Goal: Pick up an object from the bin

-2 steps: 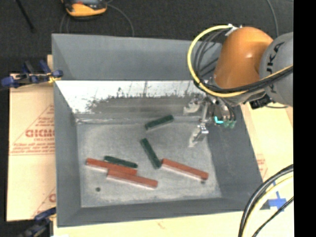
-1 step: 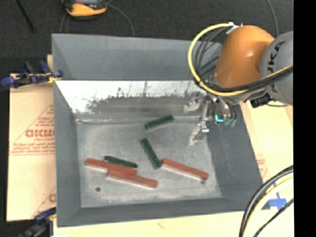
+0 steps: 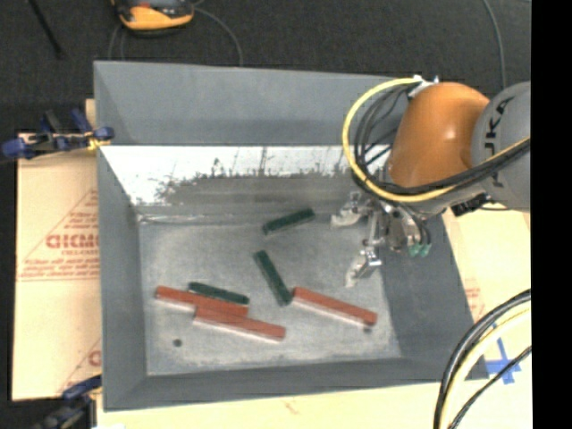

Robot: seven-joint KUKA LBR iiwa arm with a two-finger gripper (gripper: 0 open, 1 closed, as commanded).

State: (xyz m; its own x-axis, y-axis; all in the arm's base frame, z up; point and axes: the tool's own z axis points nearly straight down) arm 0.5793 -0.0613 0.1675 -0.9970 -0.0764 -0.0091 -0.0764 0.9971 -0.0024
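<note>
Gripper (image 3: 366, 264) hung at the bin's (image 3: 121, 266) right side, near the rightmost red-brown stick (image 3: 333, 307); whether it was open or holding anything could not be told.

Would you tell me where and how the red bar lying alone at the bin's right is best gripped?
Grip the red bar at mid-length, across its narrow width, straight down from above. It lies flat on the bin floor, long and thin, both long sides free; the dark green bar nears only its left end.
</note>
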